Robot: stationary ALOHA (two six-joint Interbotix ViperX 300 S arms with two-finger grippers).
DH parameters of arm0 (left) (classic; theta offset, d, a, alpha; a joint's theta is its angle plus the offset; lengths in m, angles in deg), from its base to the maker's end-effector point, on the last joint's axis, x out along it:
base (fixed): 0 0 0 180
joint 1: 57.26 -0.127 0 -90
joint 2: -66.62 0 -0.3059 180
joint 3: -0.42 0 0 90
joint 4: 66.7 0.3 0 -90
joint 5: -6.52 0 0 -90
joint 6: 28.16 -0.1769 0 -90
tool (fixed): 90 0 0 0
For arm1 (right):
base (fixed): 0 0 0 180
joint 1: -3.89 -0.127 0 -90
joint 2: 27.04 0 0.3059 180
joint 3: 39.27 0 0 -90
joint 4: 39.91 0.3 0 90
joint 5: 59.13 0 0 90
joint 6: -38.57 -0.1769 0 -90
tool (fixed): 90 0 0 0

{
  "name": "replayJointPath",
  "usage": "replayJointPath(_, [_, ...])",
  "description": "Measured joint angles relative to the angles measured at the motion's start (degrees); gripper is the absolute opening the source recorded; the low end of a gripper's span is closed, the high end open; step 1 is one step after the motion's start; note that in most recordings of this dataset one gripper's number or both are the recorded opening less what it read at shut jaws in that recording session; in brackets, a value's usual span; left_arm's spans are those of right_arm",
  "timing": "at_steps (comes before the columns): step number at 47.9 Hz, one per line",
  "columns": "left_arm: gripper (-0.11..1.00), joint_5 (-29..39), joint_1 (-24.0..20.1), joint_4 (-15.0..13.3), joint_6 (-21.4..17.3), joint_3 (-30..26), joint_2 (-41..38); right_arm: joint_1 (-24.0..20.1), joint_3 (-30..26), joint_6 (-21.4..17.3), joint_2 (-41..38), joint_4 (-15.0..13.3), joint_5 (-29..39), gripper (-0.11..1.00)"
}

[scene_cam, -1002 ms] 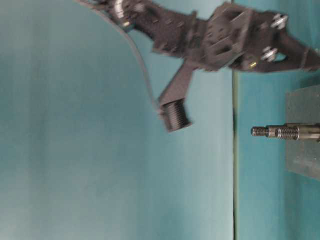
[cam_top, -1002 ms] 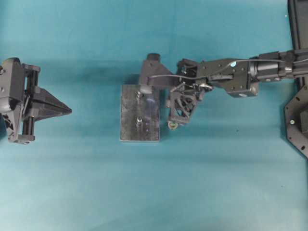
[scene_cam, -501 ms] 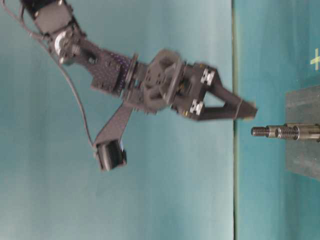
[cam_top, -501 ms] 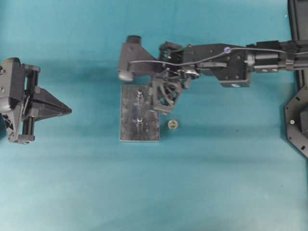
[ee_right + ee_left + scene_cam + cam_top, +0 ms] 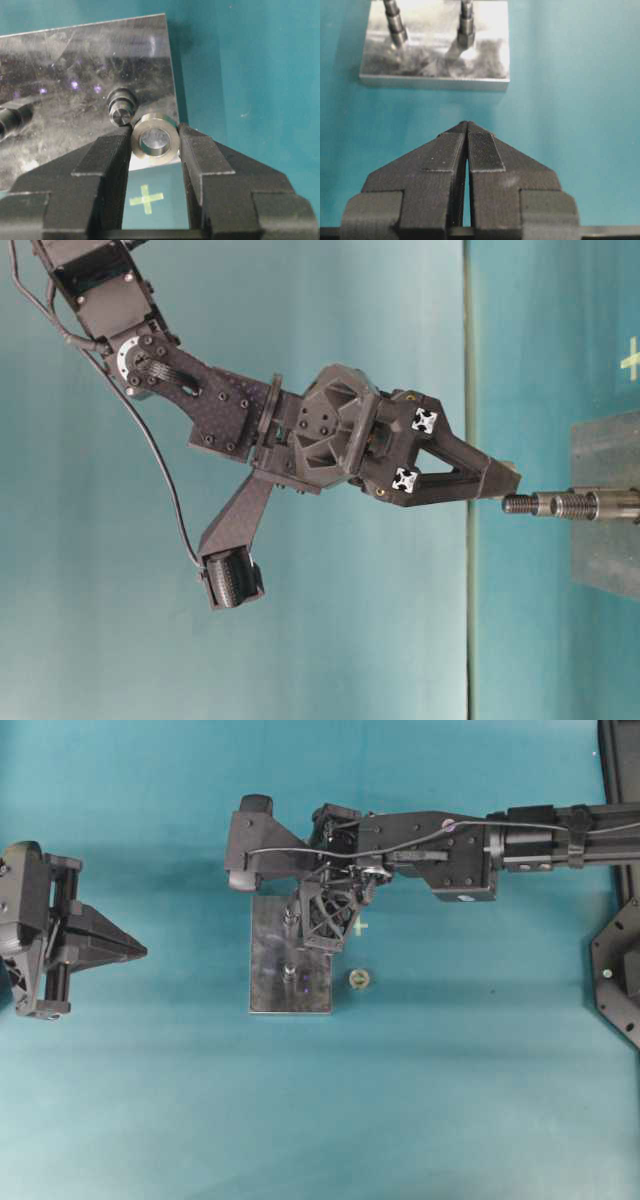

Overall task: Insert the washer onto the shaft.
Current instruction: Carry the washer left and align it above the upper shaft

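Now the washer (image 5: pixel 155 138), clamped between the right gripper's (image 5: pixel 154 150) fingertips, sat just beside the tip of the nearer shaft (image 5: pixel 122 111), its bore facing up toward the wrist camera and not yet over the shaft end. A second earlier that gripper hung off the side of the steel block (image 5: pixel 290 955); it had since swung across and risen, so the job looked to be at final alignment. The washer's axis ran roughly parallel to the upright shaft, offset sideways. A second small ring (image 5: pixel 360 979) lay on the table beside the block. The left gripper (image 5: pixel 467 131) rested well apart, jaws closed and empty.
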Motion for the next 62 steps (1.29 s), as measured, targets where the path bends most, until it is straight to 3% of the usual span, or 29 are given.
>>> replayJointPath(24, [0.00, 0.00, -0.09, 0.00, 0.00, 0.00, 0.09, -0.53, -1.41, 0.09, 0.35, -0.79, 5.27, 0.32])
replayJointPath(62, [0.00, -0.18, -0.44, 0.00, 0.00, 0.00, 0.00, -1.85, -2.90, 0.00, 0.79, -0.62, 1.93, 0.32])
